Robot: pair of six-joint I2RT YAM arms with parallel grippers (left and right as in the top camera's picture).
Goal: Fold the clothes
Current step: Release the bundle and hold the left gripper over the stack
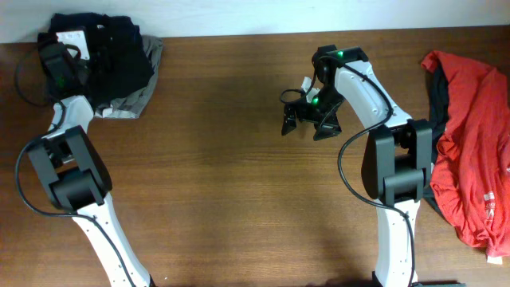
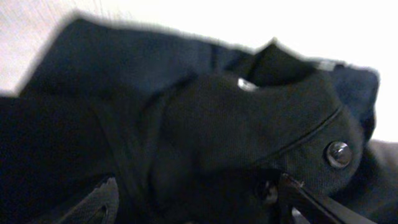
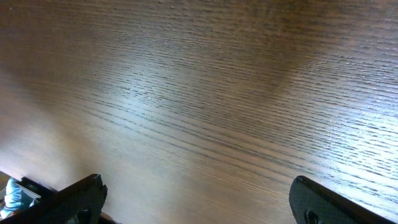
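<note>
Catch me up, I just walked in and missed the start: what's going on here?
The left gripper is down on the pile of dark clothes at the table's far left corner, with its jaws open. The right gripper hangs open over bare wood mid-table, holding nothing. A red garment lies crumpled at the right edge, untouched.

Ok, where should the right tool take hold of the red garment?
Grip the red garment at its far corner toward the table middle, approaching from that side and above. That corner looks flat and single-layered; elsewhere it is bunched over a dark garment. The open right tool is nearest.
</note>
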